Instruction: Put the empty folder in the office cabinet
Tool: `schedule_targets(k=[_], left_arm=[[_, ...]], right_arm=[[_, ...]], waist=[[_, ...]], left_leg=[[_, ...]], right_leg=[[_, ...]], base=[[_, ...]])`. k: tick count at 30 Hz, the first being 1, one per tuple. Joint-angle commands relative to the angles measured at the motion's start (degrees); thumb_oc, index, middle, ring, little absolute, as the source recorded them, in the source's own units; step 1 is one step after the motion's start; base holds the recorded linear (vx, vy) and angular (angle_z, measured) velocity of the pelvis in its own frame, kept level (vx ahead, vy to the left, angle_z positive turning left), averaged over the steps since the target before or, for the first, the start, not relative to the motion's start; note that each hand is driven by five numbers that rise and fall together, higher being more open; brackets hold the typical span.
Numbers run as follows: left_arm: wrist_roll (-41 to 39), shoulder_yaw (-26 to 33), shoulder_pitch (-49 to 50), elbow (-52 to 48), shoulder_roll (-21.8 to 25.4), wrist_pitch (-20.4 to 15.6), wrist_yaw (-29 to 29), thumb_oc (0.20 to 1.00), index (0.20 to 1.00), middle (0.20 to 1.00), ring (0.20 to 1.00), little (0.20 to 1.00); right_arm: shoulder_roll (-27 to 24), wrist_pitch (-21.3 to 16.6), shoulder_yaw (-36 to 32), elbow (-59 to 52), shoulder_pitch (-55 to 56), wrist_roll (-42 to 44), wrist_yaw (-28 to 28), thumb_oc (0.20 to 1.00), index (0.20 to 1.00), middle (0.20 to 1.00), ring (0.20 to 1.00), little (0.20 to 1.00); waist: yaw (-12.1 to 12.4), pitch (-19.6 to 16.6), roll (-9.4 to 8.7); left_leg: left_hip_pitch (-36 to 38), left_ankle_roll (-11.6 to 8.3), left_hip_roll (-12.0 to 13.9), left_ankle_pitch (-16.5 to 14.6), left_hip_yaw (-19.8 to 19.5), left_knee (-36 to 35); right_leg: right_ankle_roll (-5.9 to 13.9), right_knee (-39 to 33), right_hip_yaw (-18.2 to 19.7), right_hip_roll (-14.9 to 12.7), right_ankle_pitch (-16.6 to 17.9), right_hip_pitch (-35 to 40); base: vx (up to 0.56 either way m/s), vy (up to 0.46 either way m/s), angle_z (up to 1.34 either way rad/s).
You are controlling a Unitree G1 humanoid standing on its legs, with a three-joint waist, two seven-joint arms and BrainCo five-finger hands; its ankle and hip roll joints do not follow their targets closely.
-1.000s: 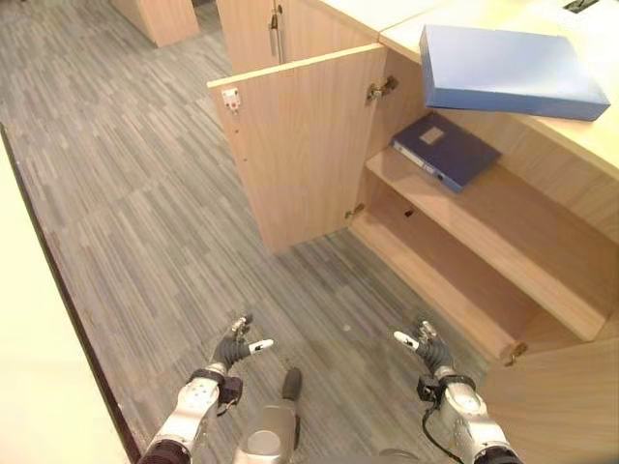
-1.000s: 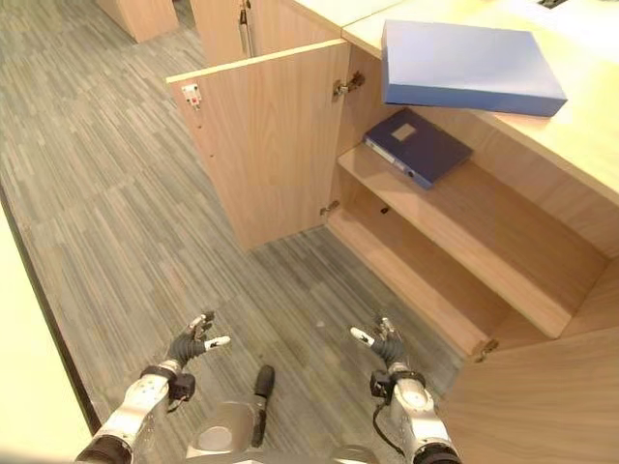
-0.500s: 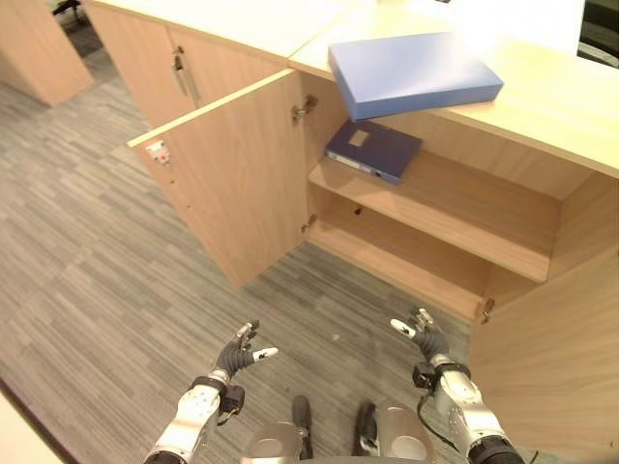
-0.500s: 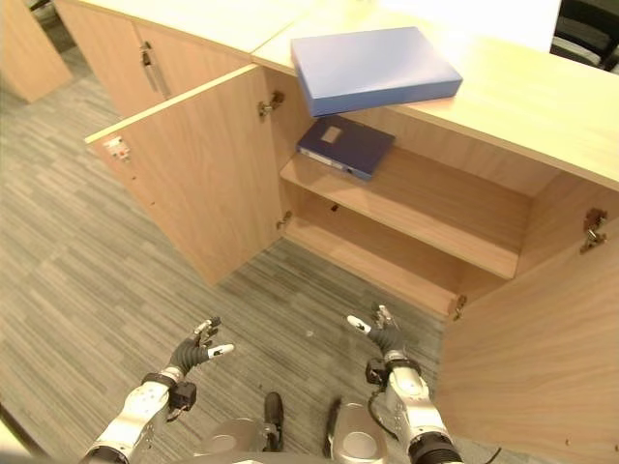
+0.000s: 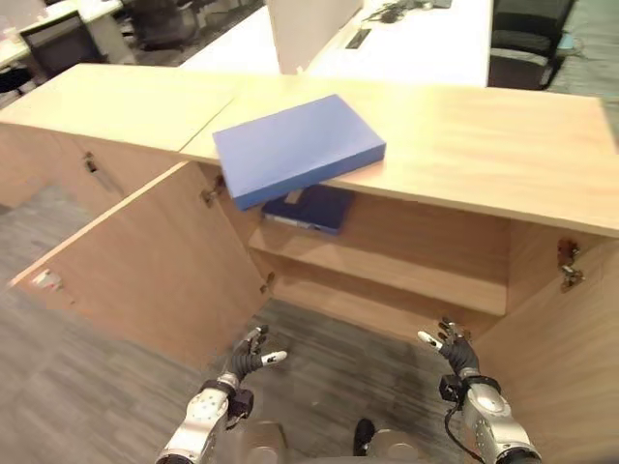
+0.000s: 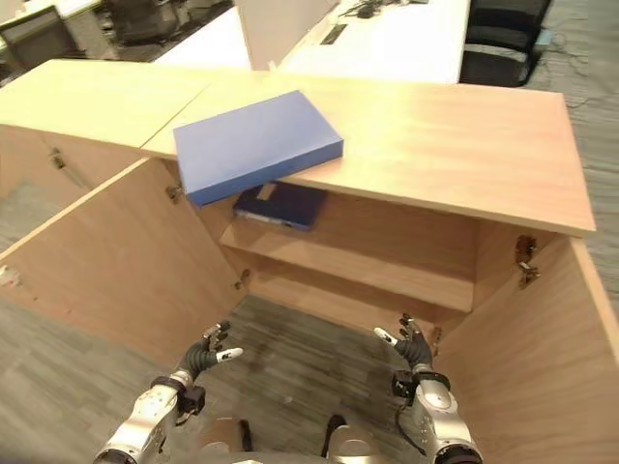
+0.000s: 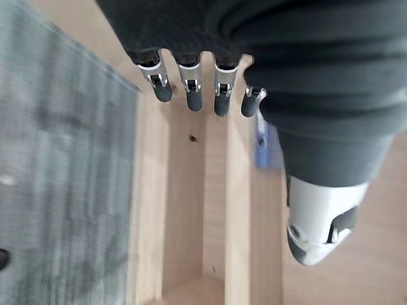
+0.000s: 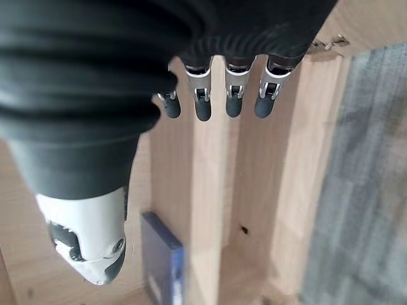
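Blue and flat, the empty folder (image 5: 298, 148) lay on the wooden cabinet top (image 5: 464, 145), its near corner jutting out past the front edge, above the open compartment. It touched neither hand. Just below it, on the upper shelf (image 5: 387, 271) inside the office cabinet (image 6: 542, 319), a darker blue binder (image 5: 311, 208) lay flat toward the left side of the opening, partly hidden under the folder's overhang. The lower shelf (image 5: 358, 307) sat beneath that, close to the grey carpet (image 5: 77, 387).

Both doors stood wide open. The left door (image 5: 145, 271) swung out toward the robot's left, and the right door (image 6: 542, 387) hung open on the right, with a metal hinge (image 5: 569, 266) visible on the cabinet's inner wall.

The left hand (image 5: 248, 354) hovered low over the carpet in front of the cabinet, well apart from the folder, its fingers (image 7: 189, 89) loosely spread and only slightly bent, the thumb out to the side, holding nothing. The right hand (image 5: 455, 350) hung at a similar height near the base of the right door, its fingers (image 8: 230, 95) likewise relaxed and parted, also empty. Beyond the cabinet stood white desks (image 5: 406, 39) and dark office chairs (image 5: 517, 43).
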Motion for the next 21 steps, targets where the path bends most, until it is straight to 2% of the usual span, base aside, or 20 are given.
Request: schedule_targets(k=[1, 3, 5, 7, 8, 9, 10, 12, 14, 15, 16, 17, 18, 19, 21], left_arm=[[-1.96, -0.31, -0.64, -3.42, 0.61, -2.64, 2.51, 1.000, 1.000, 1.000, 1.000, 1.000], [-2.15, -0.77, -1.50, -2.96, 0.31, -3.24, 3.16, 1.000, 1.000, 1.000, 1.000, 1.000], [-1.94, -0.92, -1.72, -2.32, 0.12, -3.41, 2.92, 1.000, 1.000, 1.000, 1.000, 1.000], [-1.28, -0.93, -1.23, -2.79, 1.06, -3.34, 2.12, 1.000, 1.000, 1.000, 1.000, 1.000], [-1.09, -0.90, -1.44, -3.33, 1.96, -3.25, 1.79, 1.000, 1.000, 1.000, 1.000, 1.000], [-1.09, -0.90, -1.43, -3.34, 2.00, -3.24, 1.79, 1.000, 1.000, 1.000, 1.000, 1.000], [-0.55, -0.91, -1.70, -4.16, 2.67, -3.20, 1.45, 1.000, 1.000, 1.000, 1.000, 1.000], [-0.22, -0.95, -1.66, -4.26, 2.81, -3.11, 1.28, 1.000, 1.000, 1.000, 1.000, 1.000], [-0.16, -0.80, -1.78, -4.46, 3.05, -3.17, 1.31, 1.000, 1.000, 1.000, 1.000, 1.000], [0.01, -0.85, -1.93, -4.70, 3.33, -3.25, 1.35, 1.000, 1.000, 1.000, 1.000, 1.000], [-0.13, -0.53, -1.53, -5.46, 3.57, -3.26, 1.46, 1.000, 1.000, 1.000, 1.000, 1.000], [-0.31, -0.37, -1.44, -5.84, 3.72, -3.23, 1.40, 1.000, 1.000, 1.000, 1.000, 1.000], [-0.32, -0.34, -1.43, -5.86, 3.73, -3.22, 1.39, 1.000, 1.000, 1.000, 1.000, 1.000], [-0.55, -0.02, -1.21, -6.46, 3.95, -3.34, 1.32, 1.000, 1.000, 1.000, 1.000, 1.000], [-0.74, 0.24, -0.99, -6.93, 3.65, -3.19, 0.99, 1.000, 1.000, 1.000, 1.000, 1.000]], right_arm=[[-1.98, -2.22, -0.20, -3.60, -2.23, 1.38, 0.16, 1.000, 1.000, 1.000, 1.000, 1.000], [-2.34, -2.30, -0.54, -2.82, -3.03, 1.43, -0.12, 1.000, 1.000, 1.000, 1.000, 1.000], [-1.71, -2.24, -1.10, -2.52, -2.63, 1.46, 0.15, 1.000, 1.000, 1.000, 1.000, 1.000], [-0.08, -1.74, -1.81, -2.78, -1.48, 0.99, 0.44, 1.000, 1.000, 1.000, 1.000, 1.000], [1.34, -1.68, -1.87, -3.03, -1.26, 1.61, 0.54, 1.000, 1.000, 1.000, 1.000, 1.000], [1.37, -1.68, -1.87, -3.04, -1.25, 1.61, 0.54, 1.000, 1.000, 1.000, 1.000, 1.000], [2.76, -1.49, -1.74, -3.34, -1.55, 1.83, 0.68, 1.000, 1.000, 1.000, 1.000, 1.000], [3.33, -1.40, -1.53, -3.34, -1.67, 1.84, 0.73, 1.000, 1.000, 1.000, 1.000, 1.000], [3.82, -1.42, -1.44, -3.58, -1.84, 1.88, 0.70, 1.000, 1.000, 1.000, 1.000, 1.000], [4.27, -1.46, -1.13, -3.57, -2.22, 1.80, 0.66, 1.000, 1.000, 1.000, 1.000, 1.000], [4.81, -1.30, -0.46, -3.73, -2.94, 1.14, 0.64, 1.000, 1.000, 1.000, 1.000, 1.000], [5.03, -1.25, -0.07, -3.94, -3.27, 0.87, 0.66, 1.000, 1.000, 1.000, 1.000, 1.000], [5.04, -1.24, -0.05, -3.95, -3.29, 0.86, 0.65, 1.000, 1.000, 1.000, 1.000, 1.000], [5.20, -1.33, 0.96, -3.99, -4.08, 0.47, 0.78, 1.000, 1.000, 1.000, 1.000, 1.000], [5.57, -1.28, 1.48, -4.08, -4.17, 0.53, 1.09, 1.000, 1.000, 1.000, 1.000, 1.000]], waist=[[4.27, 2.20, 1.51], [4.79, 2.37, 2.22], [4.46, 1.25, 2.50], [4.07, -0.40, 1.10], [4.08, -0.55, 0.19], [4.22, -0.58, 0.09], [3.97, -0.26, -0.37], [3.95, -0.13, -0.62], [3.82, 0.11, -0.60], [3.67, 0.51, -0.87], [4.31, 1.30, -0.64], [4.57, 1.53, -0.46], [4.46, 1.54, -0.48], [5.02, 2.14, 0.10], [4.66, 2.52, 0.14]], left_leg=[[5.55, 0.22, -2.55, 5.92, -6.78, -8.27], [4.70, -1.20, -3.92, 6.78, -12.17, -11.28], [5.66, -1.41, -4.59, 5.58, -12.14, -12.61], [6.14, 0.55, -8.03, 3.50, -11.14, -11.85], [6.87, 2.33, -9.77, 2.15, -9.51, -11.71], [6.88, 2.38, -9.85, 2.11, -9.35, -11.67], [7.70, 4.25, -11.51, 1.08, -7.69, -11.95], [8.87, 5.02, -12.35, 0.29, -6.81, -12.77], [9.25, 5.64, -13.01, 0.68, -5.83, -13.58], [10.65, 6.07, -13.75, 0.03, -4.46, -14.71], [11.94, 6.80, -14.44, -0.45, -2.17, -15.85], [12.20, 7.04, -14.73, -0.65, -1.02, -16.14], [12.17, 7.05, -14.76, -0.66, -1.11, -16.13], [12.63, 7.84, -15.30, -1.09, 0.40, -16.06], [13.15, 8.78, -16.04, -1.40, 0.52, -15.72]], right_leg=[[9.10, 1.75, 5.03, -6.92, -3.29, 1.22], [10.07, 1.44, 8.28, -7.21, -4.15, 2.62], [11.07, 0.90, 9.31, -8.16, -4.23, 3.06], [13.08, 0.67, 11.85, -11.29, -1.70, 2.54], [14.31, 1.18, 13.57, -13.13, -0.58, 1.87], [14.36, 1.23, 13.73, -13.22, -0.60, 1.78], [15.44, 2.82, 15.02, -14.63, 0.78, 0.37], [15.88, 3.82, 15.55, -15.27, 0.89, -0.05], [16.24, 4.41, 16.22, -15.51, 2.72, -1.26], [16.54, 5.42, 16.09, -16.16, 3.97, -1.82], [16.17, 7.32, 11.69, -17.75, 7.58, -4.29], [15.93, 8.12, 8.47, -18.39, 8.08, -4.89], [15.95, 8.13, 8.37, -18.42, 8.06, -4.84], [15.37, 10.78, 2.80, -18.51, 7.87, -5.68], [15.21, 13.44, 3.66, -14.89, 6.10, -6.83]], base=[[0.47, 0.444, -1.07], [0.32, 0.365, -1.08], [0.21, 0.371, -0.68], [0.21, 0.547, -0.50], [0.15, 0.405, -0.26], [0.08, 0.425, -0.17], [0.03, 0.222, -0.10], [0.05, 0.215, -0.16], [0.01, 0.199, -0.18], [0.00, 0.374, -0.12], [-0.02, 0.351, -0.16], [-0.05, 0.258, -0.47], [-0.02, 0.266, -1.30], [-0.02, 0.289, -1.18], [0.02, 0.267, -0.49]])
